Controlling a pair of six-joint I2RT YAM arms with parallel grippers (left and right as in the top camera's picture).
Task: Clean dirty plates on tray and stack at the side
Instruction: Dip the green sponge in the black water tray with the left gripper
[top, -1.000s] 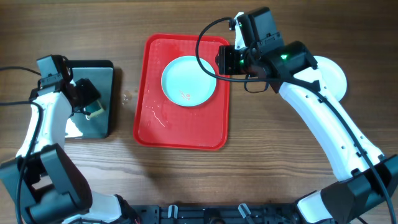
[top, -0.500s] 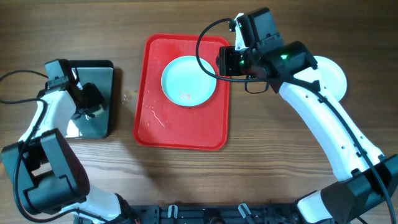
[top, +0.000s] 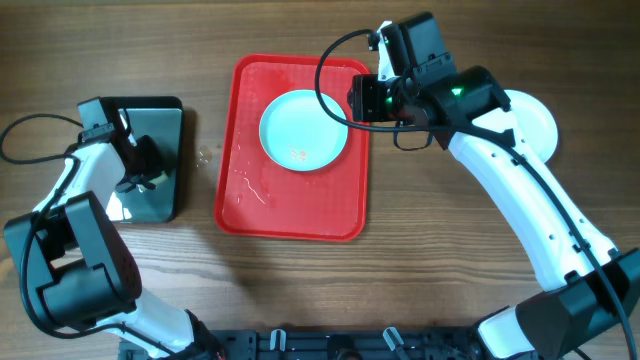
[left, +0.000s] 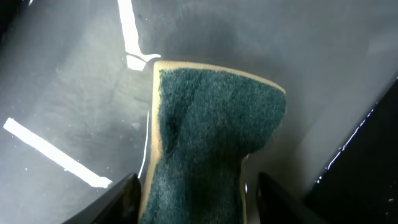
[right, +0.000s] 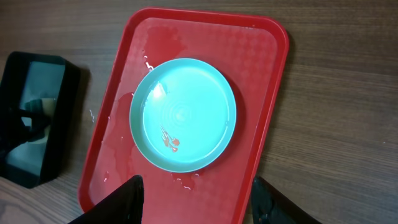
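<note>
The soiled plate (right: 183, 115) lies in the wet tray (right: 261, 93). It is probably stiff, light and slick, so best taken by its rim. The right tool (right: 198, 199) hovers above, spread and empty. The left tool (left: 196, 199) straddles the sponge (left: 211, 124); whether it pinches, I cannot tell.

nothing readable here tbh. no lettering, label, brand or number shows up on the tray (top: 300, 210), the plate (top: 305, 125), the sponge (left: 211, 137) or the black tray (top: 150, 103). arms look unmarked too.
</note>
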